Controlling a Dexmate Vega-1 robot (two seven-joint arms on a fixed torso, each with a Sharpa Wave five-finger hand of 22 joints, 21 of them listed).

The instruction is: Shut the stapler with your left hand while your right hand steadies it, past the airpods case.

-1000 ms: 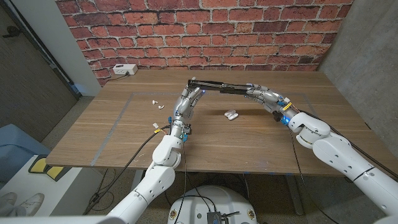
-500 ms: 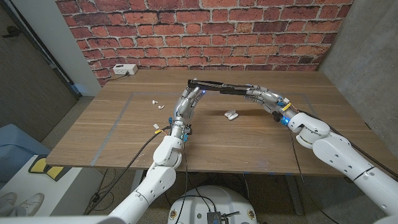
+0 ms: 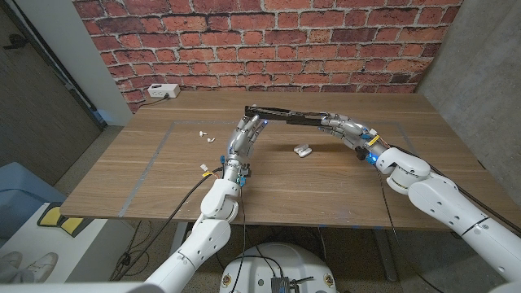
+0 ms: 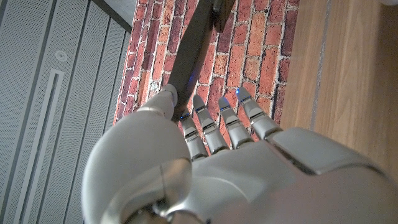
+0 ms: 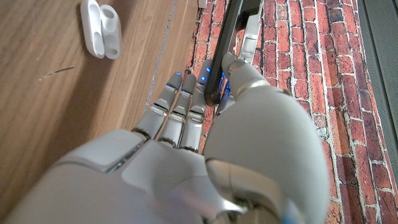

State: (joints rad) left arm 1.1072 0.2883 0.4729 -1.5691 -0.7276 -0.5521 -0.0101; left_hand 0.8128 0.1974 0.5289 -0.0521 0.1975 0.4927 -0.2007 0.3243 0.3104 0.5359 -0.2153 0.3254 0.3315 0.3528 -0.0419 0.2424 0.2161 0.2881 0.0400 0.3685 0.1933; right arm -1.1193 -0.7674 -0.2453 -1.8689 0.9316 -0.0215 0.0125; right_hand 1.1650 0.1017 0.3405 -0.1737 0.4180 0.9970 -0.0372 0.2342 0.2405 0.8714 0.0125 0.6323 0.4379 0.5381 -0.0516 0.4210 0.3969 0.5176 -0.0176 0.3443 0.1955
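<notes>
Black stapler (image 3: 289, 115) spans both hands beyond the airpods case (image 3: 303, 150): right hand (image 3: 346, 128) grips it, left hand (image 3: 247, 129) is closing on its far-left end.

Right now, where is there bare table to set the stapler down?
Bare wood lies between the left arm and the table's left edge, below the earbuds. The near right front is also bare. Crowded: the middle, around the airpods case and stapler.

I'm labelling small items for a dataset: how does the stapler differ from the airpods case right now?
The stapler is black, long and thin; the airpods case is white, small and rounded. The stapler is touched by the left hand and right hand; the case lies untouched, lid open. Both are over the wooden table.
</notes>
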